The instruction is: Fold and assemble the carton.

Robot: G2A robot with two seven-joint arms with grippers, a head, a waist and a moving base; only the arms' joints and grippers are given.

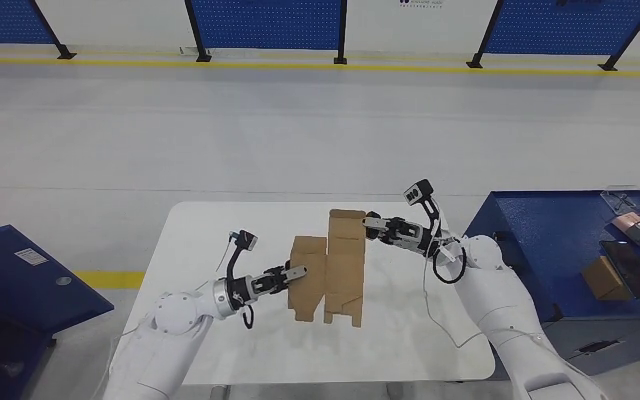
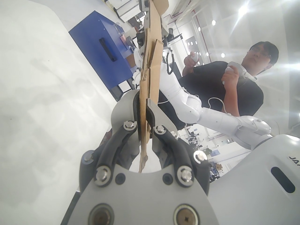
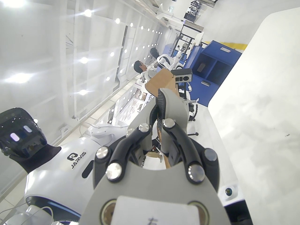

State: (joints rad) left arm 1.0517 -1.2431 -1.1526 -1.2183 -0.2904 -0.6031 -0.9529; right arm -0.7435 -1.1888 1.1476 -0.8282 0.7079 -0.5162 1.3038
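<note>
The flattened carton (image 1: 335, 262) is held roughly flat over the white table (image 1: 200, 240), left gripper (image 1: 293, 272) clamped on one edge and right gripper (image 1: 373, 229) on the opposite edge, so I think both must push inward gently together to open it.

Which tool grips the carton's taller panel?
The right tool, shut on the taller panel near its top; the left tool pinches the shorter panel at its side edge.
</note>
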